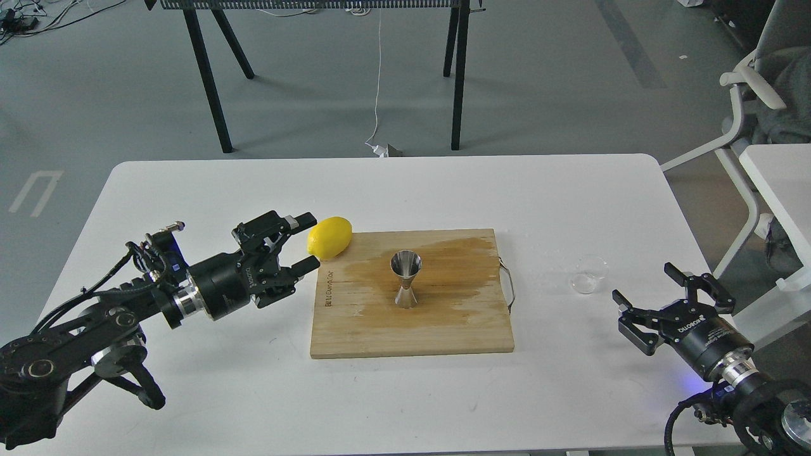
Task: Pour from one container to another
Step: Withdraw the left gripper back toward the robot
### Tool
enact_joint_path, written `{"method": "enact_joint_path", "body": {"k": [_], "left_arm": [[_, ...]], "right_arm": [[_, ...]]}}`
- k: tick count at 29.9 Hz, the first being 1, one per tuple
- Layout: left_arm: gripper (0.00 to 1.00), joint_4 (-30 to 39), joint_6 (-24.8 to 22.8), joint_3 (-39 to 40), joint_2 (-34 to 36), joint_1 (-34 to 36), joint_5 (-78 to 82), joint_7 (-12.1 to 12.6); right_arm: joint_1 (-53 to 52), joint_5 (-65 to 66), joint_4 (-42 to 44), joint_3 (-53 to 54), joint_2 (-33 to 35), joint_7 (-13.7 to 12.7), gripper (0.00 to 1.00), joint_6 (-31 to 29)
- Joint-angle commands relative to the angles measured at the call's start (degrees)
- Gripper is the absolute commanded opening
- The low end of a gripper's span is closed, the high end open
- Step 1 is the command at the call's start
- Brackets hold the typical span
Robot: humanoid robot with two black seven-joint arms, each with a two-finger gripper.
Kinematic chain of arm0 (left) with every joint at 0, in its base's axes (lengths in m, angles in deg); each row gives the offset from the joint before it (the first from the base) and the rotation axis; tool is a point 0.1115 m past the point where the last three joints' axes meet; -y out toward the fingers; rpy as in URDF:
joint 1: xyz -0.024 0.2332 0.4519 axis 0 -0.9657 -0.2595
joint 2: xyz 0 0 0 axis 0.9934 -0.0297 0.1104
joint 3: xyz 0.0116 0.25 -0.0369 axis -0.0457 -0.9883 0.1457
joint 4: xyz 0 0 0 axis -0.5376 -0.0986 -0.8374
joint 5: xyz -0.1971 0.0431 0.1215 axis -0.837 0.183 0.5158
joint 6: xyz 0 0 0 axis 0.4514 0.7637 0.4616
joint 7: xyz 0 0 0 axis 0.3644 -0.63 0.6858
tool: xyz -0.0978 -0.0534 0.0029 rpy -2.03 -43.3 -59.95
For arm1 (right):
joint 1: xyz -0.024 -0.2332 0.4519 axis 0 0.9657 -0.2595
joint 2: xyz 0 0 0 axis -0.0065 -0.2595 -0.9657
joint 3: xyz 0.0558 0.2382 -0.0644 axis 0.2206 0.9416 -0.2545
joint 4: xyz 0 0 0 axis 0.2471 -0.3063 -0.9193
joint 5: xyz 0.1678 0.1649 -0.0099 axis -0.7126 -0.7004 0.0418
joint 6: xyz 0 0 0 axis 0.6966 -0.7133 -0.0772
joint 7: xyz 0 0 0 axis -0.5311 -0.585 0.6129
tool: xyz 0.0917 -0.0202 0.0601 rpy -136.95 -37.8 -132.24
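Observation:
The tiny clear glass cup (588, 274) stands on the white table right of the board. The steel jigger (405, 277) is upright in the middle of the wooden board (443, 329). My right gripper (645, 284) is open, low at the right, its fingers spread just below and right of the cup and not touching it. Open too, my left gripper (308, 242) points at the yellow lemon (329, 237) at the board's far left corner; its fingers straddle the lemon's near end, and I cannot tell whether they touch it.
The board has a dark wet stain and a metal handle (509, 285) on its right side. The table's right edge (697, 253) runs close to my right arm. A chair (754, 88) and a second white table (779, 177) stand off to the right.

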Motion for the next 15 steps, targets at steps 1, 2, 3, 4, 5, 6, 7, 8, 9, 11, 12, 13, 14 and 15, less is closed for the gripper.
{"method": "enact_joint_path", "body": {"k": [1,2,3,4,5,6,7,8,9,11,12,13,14,15], "left_arm": [[0.97,-0.08,0.0,0.21,0.07,-0.14,-0.84,0.0],[0.97,-0.08,0.0,0.21,0.07,-0.06,-1.37,0.0],[0.97,-0.08,0.0,0.39,0.16,-0.06,-2.07,0.0],[0.97,-0.26,0.0,0.65,0.33,-0.06,-2.42,0.0],[0.97,-0.52,0.0,1.0,0.68,-0.06,-2.77,0.0],[0.97,-0.7,0.0,1.35,0.95,-0.06,-2.95,0.0],[0.97,-0.79,0.0,1.7,1.12,-0.06,-3.04,0.0],[0.97,-0.79,0.0,1.97,1.12,-0.06,-3.04,0.0],[0.97,-0.87,0.0,2.32,1.21,-0.06,-3.04,0.0],[0.97,-0.96,0.0,2.5,1.21,-0.06,-3.04,0.0],[0.97,-0.96,0.0,2.5,1.21,-0.06,-3.04,0.0],[0.97,-0.96,0.0,2.59,1.21,-0.06,-3.04,0.0],[0.97,-1.05,0.0,2.5,1.21,-0.06,-3.04,0.0],[0.97,-1.05,0.0,2.5,1.21,-0.14,-3.04,0.0]], "right_arm": [[-1.53,0.03,2.48,-1.68,-1.22,0.09,0.99,0.0],[-1.62,0.03,3.1,-1.86,-1.57,0.09,0.99,0.0],[-1.62,0.03,3.71,-1.86,-2.18,0.09,0.99,0.0],[-1.7,0.03,4.16,-1.86,-2.54,0.09,0.99,0.0],[-1.88,0.03,4.59,-1.86,-2.72,0.09,0.99,0.0],[-2.05,0.03,5.12,-1.95,-2.89,0.09,0.99,0.0],[-2.06,0.03,5.56,-2.03,-3.15,0.09,0.99,0.0],[-2.14,0.03,5.91,-2.04,-3.5,0.09,0.99,0.0],[-2.14,0.03,6.27,-2.04,-3.77,0.09,0.99,0.0],[-2.32,0.03,7.49,-2.04,-4.3,0.09,0.99,0.0],[-2.58,0.03,8.02,-2.04,-4.47,0.09,0.99,0.0],[-2.76,0.03,8.46,-2.04,-4.65,0.09,0.99,0.0],[-2.85,0.03,8.81,-2.04,-4.74,0.09,0.99,0.0],[-2.93,0.03,8.99,-2.04,-4.83,0.09,0.99,0.0]]}}
